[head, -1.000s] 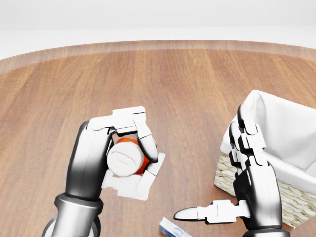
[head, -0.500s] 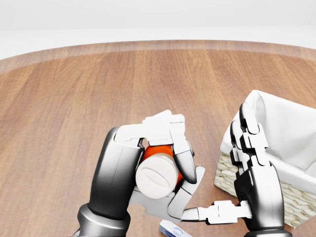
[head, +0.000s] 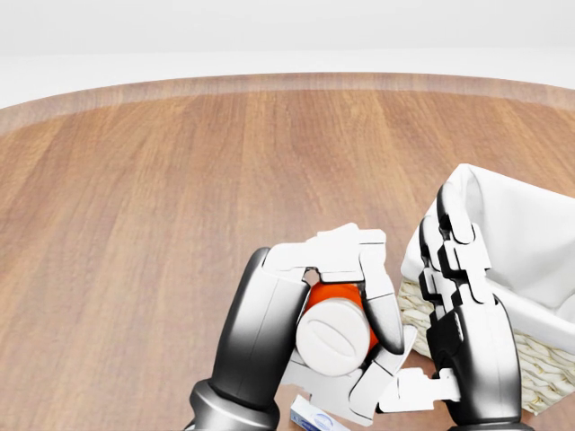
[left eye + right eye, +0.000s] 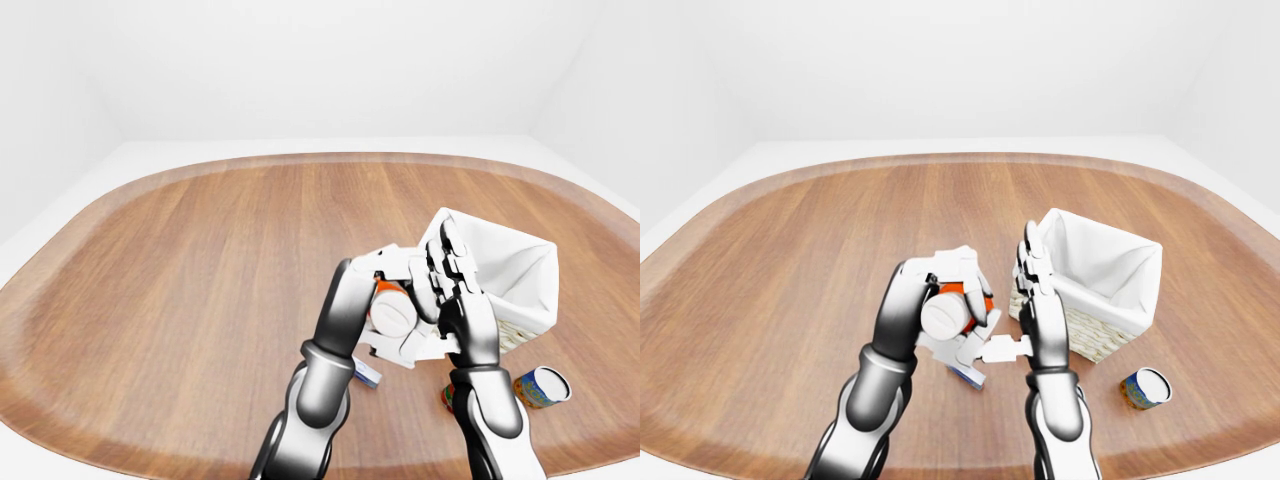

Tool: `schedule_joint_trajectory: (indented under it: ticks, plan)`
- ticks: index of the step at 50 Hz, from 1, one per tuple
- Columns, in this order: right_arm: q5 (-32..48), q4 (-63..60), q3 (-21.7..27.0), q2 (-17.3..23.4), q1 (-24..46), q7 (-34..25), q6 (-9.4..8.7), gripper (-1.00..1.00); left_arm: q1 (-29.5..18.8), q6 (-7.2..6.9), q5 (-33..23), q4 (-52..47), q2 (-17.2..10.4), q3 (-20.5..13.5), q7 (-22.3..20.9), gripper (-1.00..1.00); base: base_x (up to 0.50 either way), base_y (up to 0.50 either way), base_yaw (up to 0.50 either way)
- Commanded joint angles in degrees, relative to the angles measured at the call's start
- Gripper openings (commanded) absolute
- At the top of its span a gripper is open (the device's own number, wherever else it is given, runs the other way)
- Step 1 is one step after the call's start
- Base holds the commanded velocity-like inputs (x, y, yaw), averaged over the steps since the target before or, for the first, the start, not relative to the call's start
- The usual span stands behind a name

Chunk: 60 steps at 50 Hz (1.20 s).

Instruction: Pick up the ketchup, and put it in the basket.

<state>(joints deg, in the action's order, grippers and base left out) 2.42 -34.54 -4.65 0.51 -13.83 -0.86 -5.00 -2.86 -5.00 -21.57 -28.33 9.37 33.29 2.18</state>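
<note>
My left hand [image 3: 346, 314] is shut on the ketchup [image 3: 334, 334], a red bottle with a white cap that faces the camera, held above the wooden table. The hand is just left of the wicker basket [image 3: 530, 359], which has a white cloth liner [image 3: 526, 242] and stands at the right of the head view. My right hand [image 3: 454, 296] is open and empty, fingers upright, between the ketchup and the basket's near wall. The basket also shows in the right-eye view [image 4: 1095, 275].
A small blue and white box [image 3: 314, 417] lies on the table under my left hand. A can [image 4: 1145, 388] stands upright to the lower right of the basket. The round wooden table [image 3: 180, 180] spreads to the left and top.
My left hand has carried the ketchup to the right, closer to the basket and my right hand. The right hand has hardly moved.
</note>
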Motion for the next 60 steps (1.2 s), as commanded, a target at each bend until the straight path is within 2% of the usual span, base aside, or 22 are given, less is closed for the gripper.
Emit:
schedule_joint_trajectory:
  ticks: [1,28,34,35,36,37,42,60]
  plan:
    - [-0.25,-0.34,0.09,0.09,-0.11,-0.11,0.0,1.0,0.25,0.0,2.47,-0.12,0.74,2.73,2.68,-0.91,0.0,0.0,0.0]
    - [-0.18,-0.07,0.66,-0.05,0.24,-0.26,0.0,1.0,0.72,0.0,2.27,-1.4,1.66,8.81,5.22,-0.91,0.0,0.0,0.0]
    - [1.95,0.34,0.75,0.18,-0.2,0.32,0.0,1.0,0.69,0.0,2.63,-1.23,1.67,8.96,5.46,-0.91,0.0,0.0,0.0]
    - [0.64,0.09,0.9,-0.01,-0.6,-0.27,0.0,-1.0,0.89,0.0,2.44,-1.3,1.39,9.32,5.45,-0.84,0.0,0.0,0.0]
    - [0.94,0.21,0.74,0.03,-0.73,-0.29,0.0,-1.0,0.94,0.0,2.38,-1.4,1.46,9.28,5.53,0.17,0.0,0.0,0.0]
    - [0.98,0.24,0.77,-0.03,-0.64,-0.21,0.0,-1.0,0.85,0.0,2.18,-1.46,1.37,9.32,5.31,1.0,0.0,0.0,0.0]
    - [0.93,0.83,1.09,-0.3,-0.17,0.38,0.0,-1.0,0.66,0.0,2.47,-3.02,1.23,8.09,4.95,1.0,0.0,0.0,0.0]
    - [2.1,2.47,0.4,-0.17,0.26,1.03,0.43,-1.0,1.18,0.0,2.78,-3.43,0.25,7.33,5.17,1.0,0.0,0.0,0.0]
